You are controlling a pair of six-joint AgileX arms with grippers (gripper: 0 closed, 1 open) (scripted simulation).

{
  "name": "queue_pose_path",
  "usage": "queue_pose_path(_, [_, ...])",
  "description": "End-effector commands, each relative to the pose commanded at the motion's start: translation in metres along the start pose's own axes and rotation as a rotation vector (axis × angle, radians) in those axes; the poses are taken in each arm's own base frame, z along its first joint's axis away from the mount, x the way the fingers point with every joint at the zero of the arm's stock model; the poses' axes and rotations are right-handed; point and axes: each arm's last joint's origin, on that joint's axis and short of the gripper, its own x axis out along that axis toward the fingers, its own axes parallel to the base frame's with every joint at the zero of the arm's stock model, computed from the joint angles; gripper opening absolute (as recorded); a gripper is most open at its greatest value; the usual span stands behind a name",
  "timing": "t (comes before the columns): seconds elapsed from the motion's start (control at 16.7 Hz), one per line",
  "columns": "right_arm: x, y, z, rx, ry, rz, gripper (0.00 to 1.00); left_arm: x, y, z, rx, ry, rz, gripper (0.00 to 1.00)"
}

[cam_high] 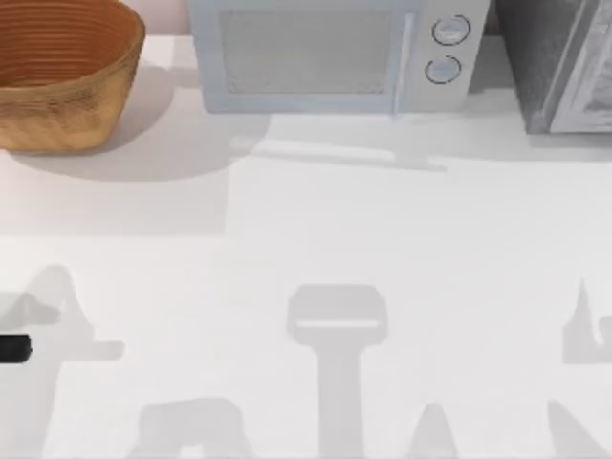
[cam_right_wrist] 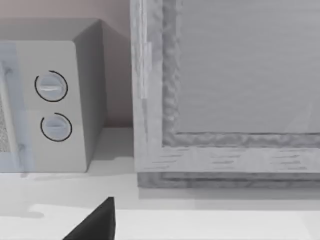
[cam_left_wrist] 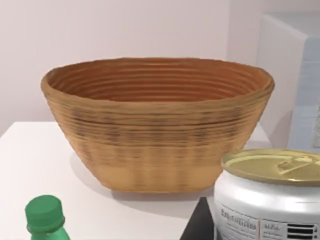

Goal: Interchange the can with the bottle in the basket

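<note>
Bright, even light; soft grey shadows lie across the white counter [cam_high: 382, 220], paler beside the basket [cam_high: 67, 86].

basket [cam_left_wrist: 157, 145]: orange-brown wicker, darker ribbed rings inside. can [cam_left_wrist: 270, 200]: white body, dull gold top, black print on label. bottle [cam_left_wrist: 46, 216]: green cap, green neck. microwave [cam_high: 330, 53]: pale blue-grey, two round dials. desk [cam_high: 382, 239]: white. Wall: pinkish.
</note>
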Motion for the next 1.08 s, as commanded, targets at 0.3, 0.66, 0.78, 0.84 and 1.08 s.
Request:
queue_pose_path(0.3, [0.000, 0.000, 0.000, 0.000, 0.000, 0.000, 1.00, 0.000, 0.000, -0.009, -0.001, -0.019, 0.007, 0.00])
queue_pose_path(0.66, [0.000, 0.000, 0.000, 0.000, 0.000, 0.000, 1.00, 0.001, -0.002, 0.006, 0.005, -0.053, -0.034, 0.00])
queue_pose_path(0.78, [0.000, 0.000, 0.000, 0.000, 0.000, 0.000, 1.00, 0.003, -0.004, 0.029, 0.006, -0.113, -0.094, 0.00])
queue_pose_path(0.84, [0.000, 0.000, 0.000, 0.000, 0.000, 0.000, 1.00, 0.005, -0.006, 0.042, 0.006, -0.146, -0.129, 0.00])
queue_pose_path(1.08, [0.000, 0.000, 0.000, 0.000, 0.000, 0.000, 1.00, 0.032, -0.015, 0.086, 0.006, -0.225, -0.303, 0.00])
